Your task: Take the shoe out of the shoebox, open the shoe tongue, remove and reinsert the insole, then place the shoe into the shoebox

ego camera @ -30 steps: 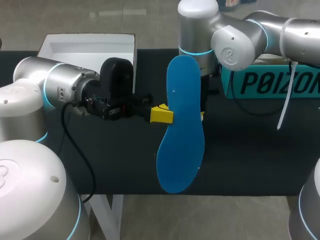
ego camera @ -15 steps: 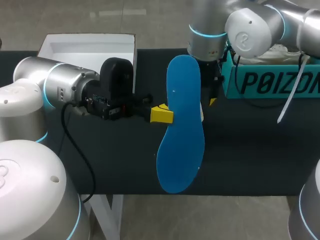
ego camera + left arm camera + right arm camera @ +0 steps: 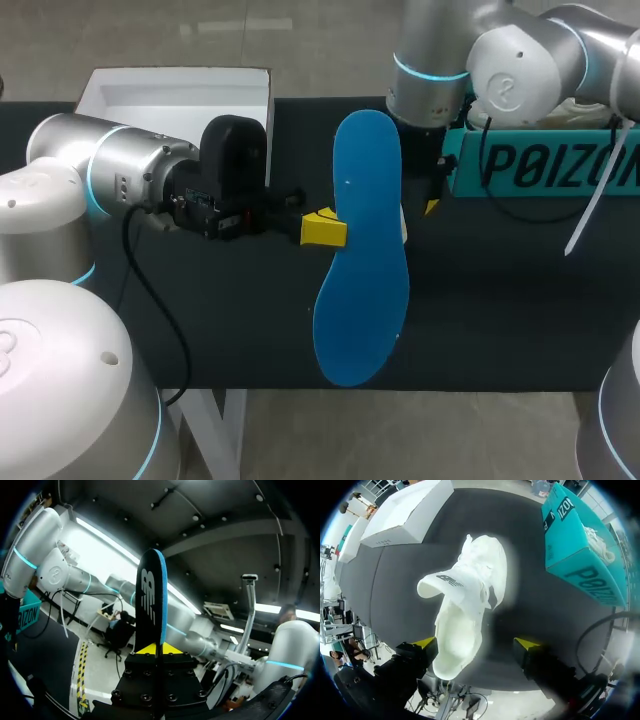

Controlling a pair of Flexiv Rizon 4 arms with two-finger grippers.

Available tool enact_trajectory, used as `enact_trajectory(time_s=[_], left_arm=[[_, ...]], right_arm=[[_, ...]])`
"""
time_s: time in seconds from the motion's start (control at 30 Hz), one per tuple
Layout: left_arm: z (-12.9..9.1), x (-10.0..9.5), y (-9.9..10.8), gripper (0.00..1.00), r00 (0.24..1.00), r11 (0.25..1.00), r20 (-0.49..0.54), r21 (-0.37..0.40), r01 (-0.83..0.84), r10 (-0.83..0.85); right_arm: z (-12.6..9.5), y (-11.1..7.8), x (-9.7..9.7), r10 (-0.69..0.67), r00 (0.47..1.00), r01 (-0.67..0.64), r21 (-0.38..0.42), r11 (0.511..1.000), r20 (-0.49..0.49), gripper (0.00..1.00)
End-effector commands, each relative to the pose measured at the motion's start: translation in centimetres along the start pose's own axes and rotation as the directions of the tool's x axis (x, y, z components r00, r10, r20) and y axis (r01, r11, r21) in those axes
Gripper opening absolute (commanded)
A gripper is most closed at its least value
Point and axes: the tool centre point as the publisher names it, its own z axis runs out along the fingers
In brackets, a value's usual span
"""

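Foam insole [image 3: 362, 260], bright blue with a smooth matte face and a long, rounded outline, is standing nearly upright above the black table [image 3: 500, 310]. The left gripper [image 3: 324, 230] is pinching it at its narrow waist, coming in level from the side. In the left wrist view the left gripper [image 3: 159, 649] is pressing both yellow tips against the thin sheet from either side. The insole [image 3: 151, 595] is rising straight ahead of the fingers, showing a dark printed face edged in blue.

The right gripper [image 3: 475, 643] is hovering with its fingers spread wide and is holding nothing. Below it the white shoe [image 3: 465, 605] is lying on the table, outside both boxes. Its tongue [image 3: 445, 585] is folding outward, away from the gaping collar, and the upper is looking soft and padded under strong glare. In the head view the right gripper [image 3: 431, 207] is showing only one yellow tip beside the insole, which is hiding the shoe almost wholly.

The teal cardboard shoebox [image 3: 580, 555] is sitting open near the shoe, sharp-cornered, with another white shoe [image 3: 597, 540] inside, its laces showing. A plain white box [image 3: 175, 90], flat-sided and shallow, is resting at the table's far left corner.
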Motion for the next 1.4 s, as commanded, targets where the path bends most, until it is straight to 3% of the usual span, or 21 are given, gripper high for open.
enact_trajectory(time_s=[0.03,0.13,0.2,0.3,0.47,0.53,0.7,0.83,0.87,0.9,1.3,1.33,1.4], left_arm=[[0.0,-0.1,0.1,0.00,1.000,1.000,-0.001,0.002,-0.001,0.001],[0.0,-0.1,0.1,0.00,1.000,1.000,-0.001,0.002,-0.001,0.001],[0.0,-0.1,0.1,0.00,1.000,1.000,-0.001,0.002,-0.001,0.001],[0.0,-0.1,0.1,0.00,1.000,1.000,-0.001,0.002,-0.001,0.001],[0.0,-0.1,0.1,0.00,1.000,1.000,-0.001,0.002,-0.001,0.001],[0.0,-0.1,0.1,0.00,1.000,1.000,-0.001,0.002,-0.001,0.001],[0.0,-0.1,0.1,0.00,1.000,1.000,-0.001,0.002,-0.001,0.001],[0.0,-0.1,0.1,0.00,1.000,1.000,-0.001,0.002,-0.001,0.001],[0.0,-0.1,0.1,0.00,1.000,1.000,-0.001,0.002,-0.001,0.001],[0.0,-0.1,0.1,0.00,1.000,1.000,-0.001,0.002,-0.001,0.001],[0.0,-0.1,0.1,0.00,1.000,1.000,-0.001,0.002,-0.001,0.001],[0.0,-0.1,0.1,0.00,1.000,1.000,-0.001,0.002,-0.001,0.001],[0.0,-0.1,0.1,0.00,1.000,1.000,-0.001,0.002,-0.001,0.001]], right_arm=[[-3.7,-0.3,-0.8,0.073,0.982,-0.068,0.032,0.997,-0.173,1.00],[-7.2,-0.8,-0.8,0.159,0.912,-0.149,0.055,0.987,-0.377,1.00],[-8.5,-1.0,-0.7,0.174,0.886,-0.165,0.057,0.985,-0.430,1.00],[-10.1,-1.2,-0.6,0.203,0.799,-0.188,0.086,0.978,-0.566,1.00],[-11.8,-0.6,-0.7,0.149,0.753,-0.199,-0.007,0.980,-0.641,1.00],[-12.4,-0.1,-0.8,0.165,0.714,-0.220,0.006,0.976,-0.680,1.00],[-14.8,0.3,-1.1,0.177,0.534,-0.221,0.066,0.973,-0.827,1.00],[-16.7,-0.1,-1.5,0.135,0.421,-0.192,0.058,0.980,-0.897,1.00],[-17.1,-0.1,-1.5,0.124,0.408,-0.178,0.054,0.983,-0.904,1.00],[-17.7,-0.1,-1.4,0.083,0.454,-0.139,0.022,0.990,-0.887,1.00],[-17.7,-0.1,-1.4,0.083,0.454,-0.139,0.022,0.990,-0.887,1.00],[-18.0,0.0,-1.6,0.071,0.403,-0.161,0.006,0.987,-0.912,1.00],[-18.7,0.3,-2.2,0.063,0.399,-0.232,-0.034,0.972,-0.915,1.00]])
